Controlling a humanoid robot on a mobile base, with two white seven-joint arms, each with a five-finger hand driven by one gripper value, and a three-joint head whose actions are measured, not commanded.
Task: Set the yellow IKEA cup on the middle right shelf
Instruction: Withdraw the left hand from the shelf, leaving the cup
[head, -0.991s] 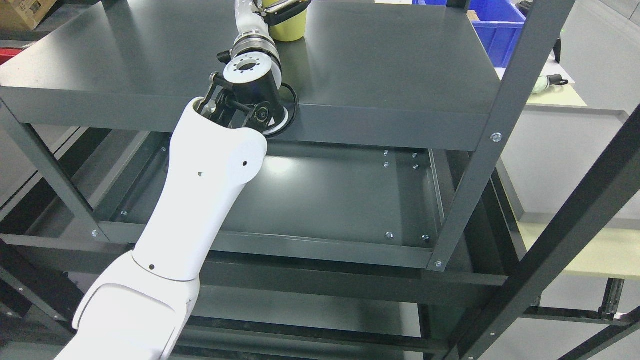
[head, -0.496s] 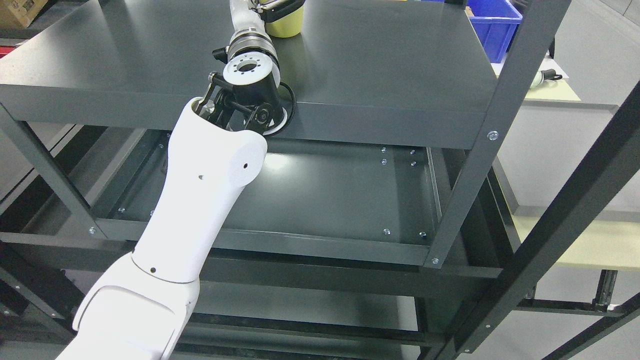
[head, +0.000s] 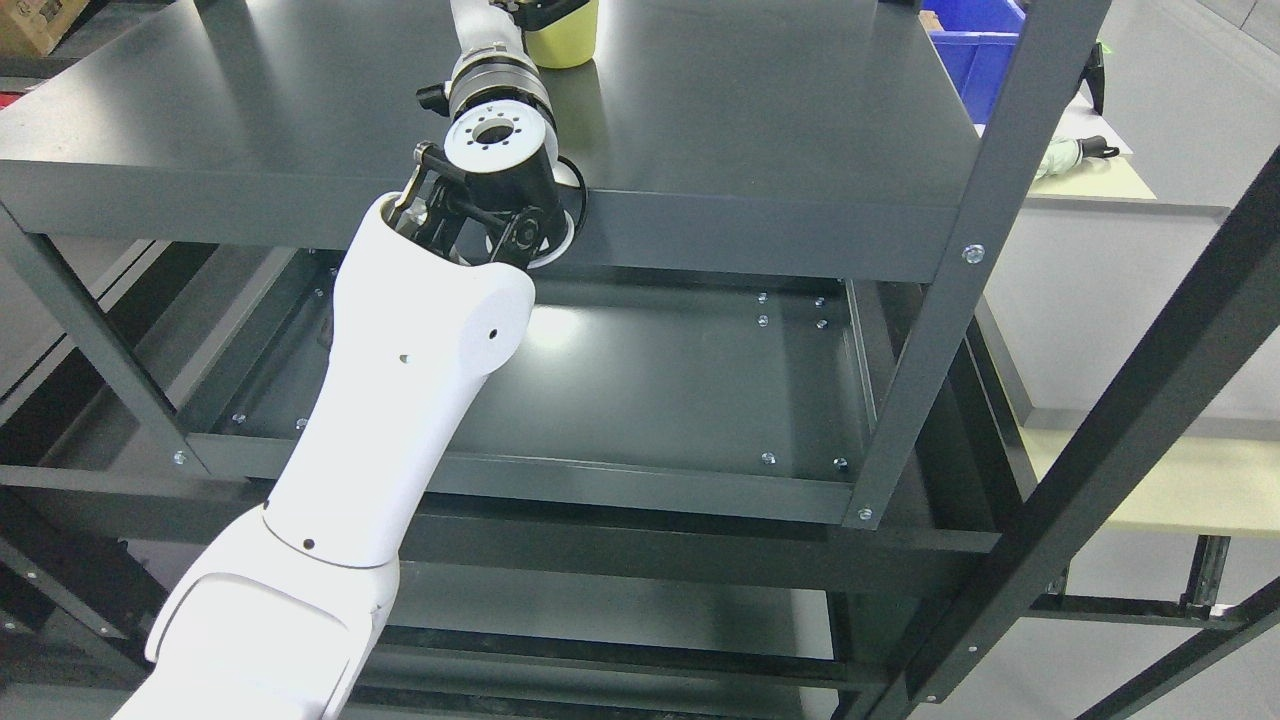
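Observation:
The yellow cup point(head: 564, 44) stands at the top edge of the head view, its base on the dark shelf board point(head: 760, 120), near the board's middle. My left arm rises from the lower left, over the shelf's front edge. My left hand point(head: 545, 10) is mostly cut off by the picture's top edge. One dark finger lies across the cup's upper wall, so the hand grips the cup. The cup's rim is out of the picture. My right arm does not show.
A grey upright post point(head: 975, 240) stands at the shelf's front right corner, with a diagonal black bar point(head: 1150, 400) nearer the camera. A lower shelf tray point(head: 660, 390) lies beneath. A blue bin point(head: 960, 50) sits at the back right, a cardboard box point(head: 40, 20) at the top left.
The whole picture has shifted up and to the left, so the camera has moved. The cup and my left hand keep about the same place on the shelf board.

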